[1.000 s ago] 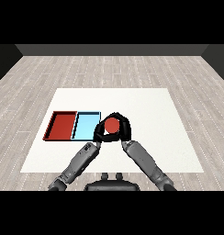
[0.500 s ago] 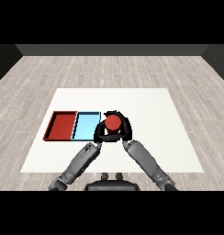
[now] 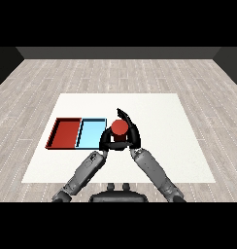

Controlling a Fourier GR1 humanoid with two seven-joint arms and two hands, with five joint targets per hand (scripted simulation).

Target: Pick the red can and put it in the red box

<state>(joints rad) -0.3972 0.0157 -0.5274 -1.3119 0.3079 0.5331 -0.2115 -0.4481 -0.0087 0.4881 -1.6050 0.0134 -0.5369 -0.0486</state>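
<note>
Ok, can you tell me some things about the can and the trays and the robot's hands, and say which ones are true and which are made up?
1. The red can is held between both hands. True: the right hand and the left hand curl round it.
2. The can is already inside the red tray. False: it is to the right of both trays, in the hands.
3. The light blue tray lies between the red tray and the can. True.
4. The red tray is to the right of the blue one. False: it is on the left.
5. The can is blue. False: it is red.
</note>
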